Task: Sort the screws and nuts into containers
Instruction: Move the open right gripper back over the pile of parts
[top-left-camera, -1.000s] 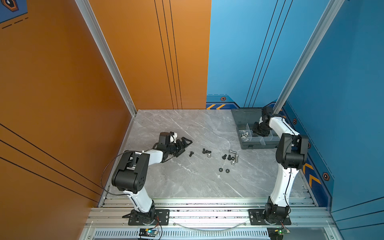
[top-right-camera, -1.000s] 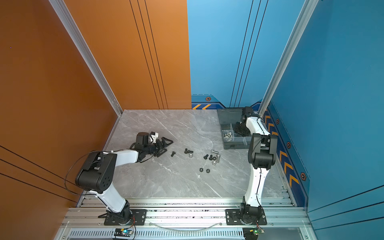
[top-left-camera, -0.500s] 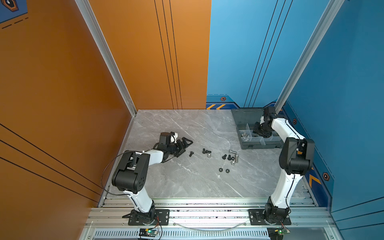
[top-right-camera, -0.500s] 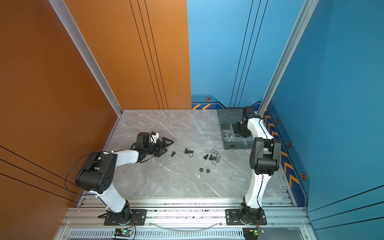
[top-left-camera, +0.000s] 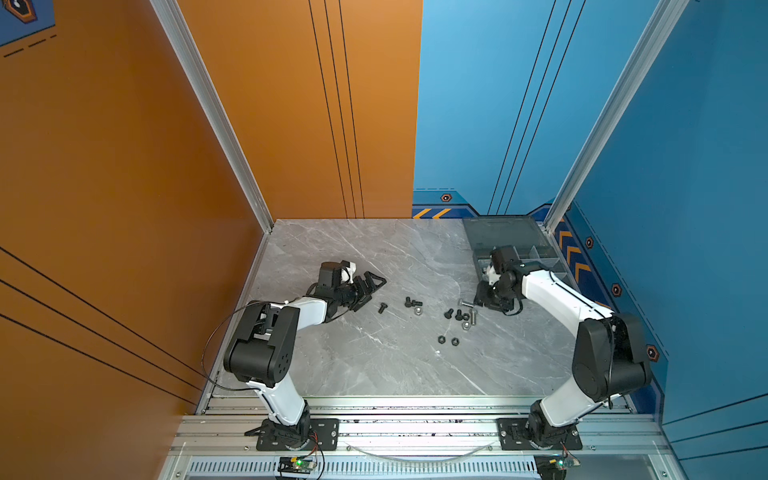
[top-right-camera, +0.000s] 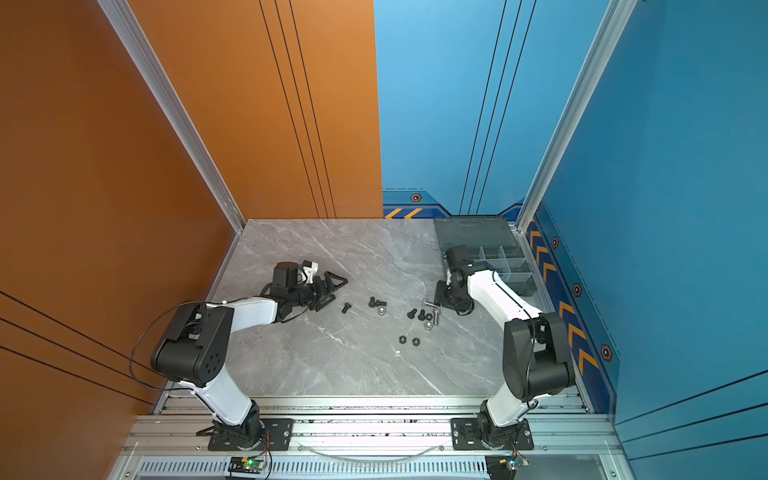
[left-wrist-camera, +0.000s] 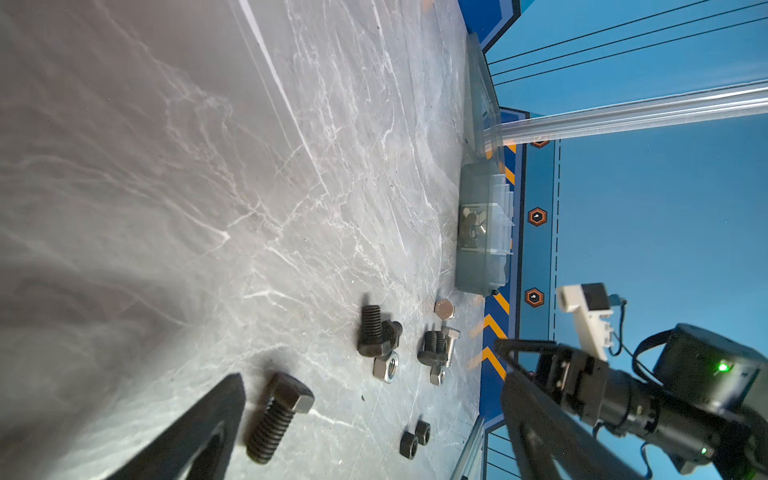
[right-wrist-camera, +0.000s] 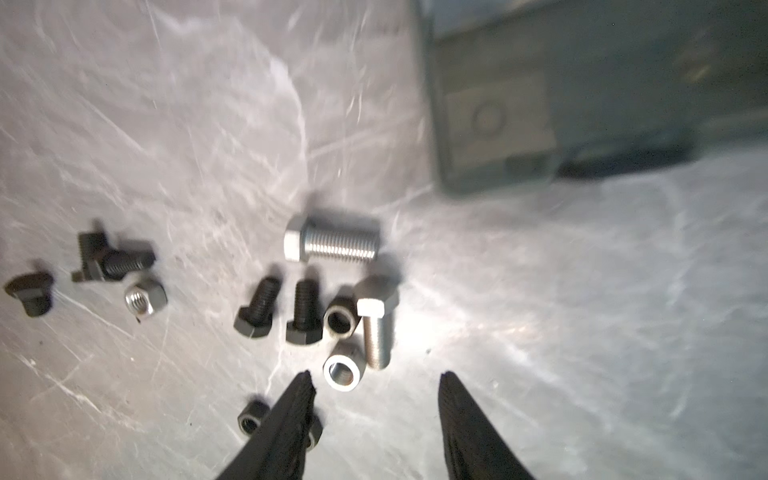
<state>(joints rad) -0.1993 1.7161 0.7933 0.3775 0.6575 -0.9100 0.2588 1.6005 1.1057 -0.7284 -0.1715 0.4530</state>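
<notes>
Grey marble tabletop (top-left-camera: 353, 361), sorting only partly done: screws (right-wrist-camera: 332, 245) and nuts (right-wrist-camera: 343, 370) lie loose just ahead of the right gripper (right-wrist-camera: 376, 378), its jaws apart and empty. Beyond that hand, the box (left-wrist-camera: 473, 270) shows a few silver pieces in one compartment (left-wrist-camera: 471, 226). Across from it, the left gripper (top-left-camera: 372, 291) rests wide open, a black screw (left-wrist-camera: 280, 415) beside one finger.

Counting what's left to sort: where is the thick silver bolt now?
In both top views the thick silver bolt lies on the table right of centre, at the loose pile's far edge, between the black bolts and the organizer box.
</notes>
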